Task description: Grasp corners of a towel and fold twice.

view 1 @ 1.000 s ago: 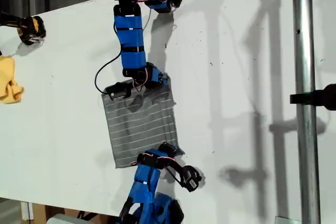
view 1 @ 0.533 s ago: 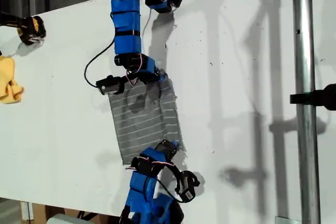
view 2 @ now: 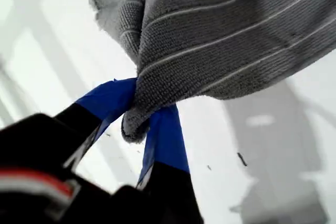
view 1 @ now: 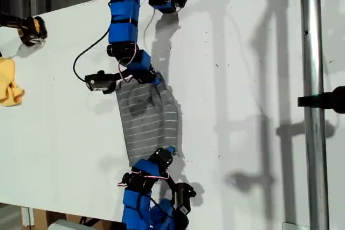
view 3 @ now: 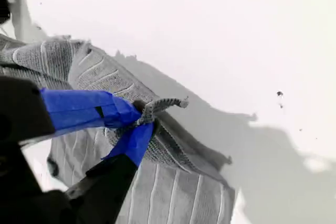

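While each pinches a corner, my first gripper (view 2: 140, 116) and my second gripper (view 3: 137, 119) lift the striped towel (view 1: 146, 117) off the white table (view 1: 242, 79).

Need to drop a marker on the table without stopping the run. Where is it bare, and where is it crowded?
Bare: the white table between the towel and the metal pole, and between the towel and the yellow cloth. Crowded: the towel's strip, where my first gripper and my second gripper each pinch a corner.
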Robot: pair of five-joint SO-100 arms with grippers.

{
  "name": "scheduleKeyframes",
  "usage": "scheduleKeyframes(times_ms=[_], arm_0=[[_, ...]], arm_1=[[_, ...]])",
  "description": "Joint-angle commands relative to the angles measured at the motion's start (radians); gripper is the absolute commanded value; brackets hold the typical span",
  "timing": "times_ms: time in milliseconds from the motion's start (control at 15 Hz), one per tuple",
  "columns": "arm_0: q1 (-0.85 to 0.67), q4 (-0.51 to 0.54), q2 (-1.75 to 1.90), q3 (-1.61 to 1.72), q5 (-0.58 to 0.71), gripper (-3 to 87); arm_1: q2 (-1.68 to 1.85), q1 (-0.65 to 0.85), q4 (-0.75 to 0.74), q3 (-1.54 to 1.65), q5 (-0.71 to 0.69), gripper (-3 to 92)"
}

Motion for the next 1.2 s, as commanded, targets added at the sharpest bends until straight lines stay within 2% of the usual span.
scheduleKeyframes(times_ms=[0, 267, 600, 800, 1133], arm_0=[[-0.160, 0.005, 0.110, 0.017, 0.089, -1.7], [-0.397, -0.035, 0.133, 0.077, 0.229, -1.7], [-0.627, -0.074, 0.172, 0.123, 0.321, -1.7], [-0.716, -0.107, 0.170, 0.129, 0.354, -1.7], [-0.776, -0.124, 0.170, 0.107, 0.387, -1.7]], arm_1=[[0.077, 0.126, -0.035, -0.017, -0.064, -0.2], [0.029, 0.301, -0.141, -0.017, -0.173, -0.2], [-0.135, 0.413, -0.305, -0.117, -0.301, -0.2], [-0.212, 0.476, -0.362, -0.219, -0.354, -0.2], [-0.252, 0.541, -0.449, -0.272, -0.382, -0.2]])
